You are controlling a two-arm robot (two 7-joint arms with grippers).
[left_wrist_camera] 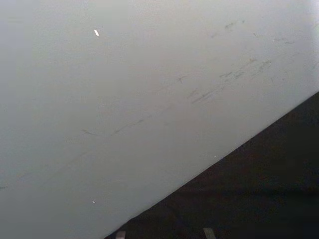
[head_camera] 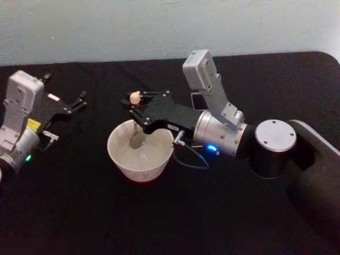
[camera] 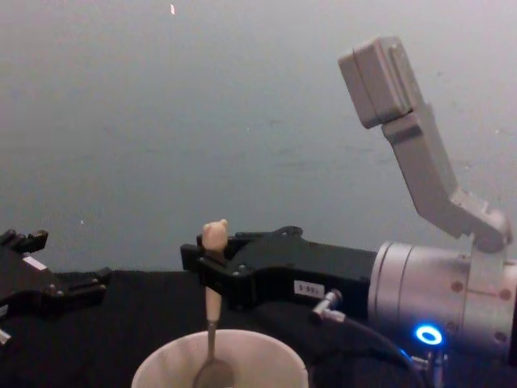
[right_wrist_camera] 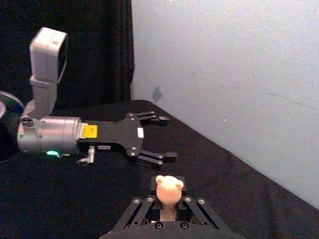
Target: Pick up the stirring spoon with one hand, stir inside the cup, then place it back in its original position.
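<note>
The stirring spoon [head_camera: 135, 98] stands upright with its cream handle rising to a small bear-head knob; below the handle a thin dark neck runs down to a shiny round metal bowl. That bowl sits inside the cup [head_camera: 141, 171], a wide, pale, plain-rimmed vessel at the centre of the black table [head_camera: 79, 212]. The right gripper [head_camera: 134, 109] reaches in from the right, level above the cup's far rim, with its jaws clamped on the handle just below the knob. The left gripper [head_camera: 81, 102] rests well apart at the left, jaws apart and holding nothing. Whether the spoon bowl touches the cup's floor cannot be told. In the chest view the cup's [camera: 266, 349] lower body is cut off by the frame edge. A dark square shape [head_camera: 197, 101] behind the right wrist, possibly the holder, is largely hidden.
</note>
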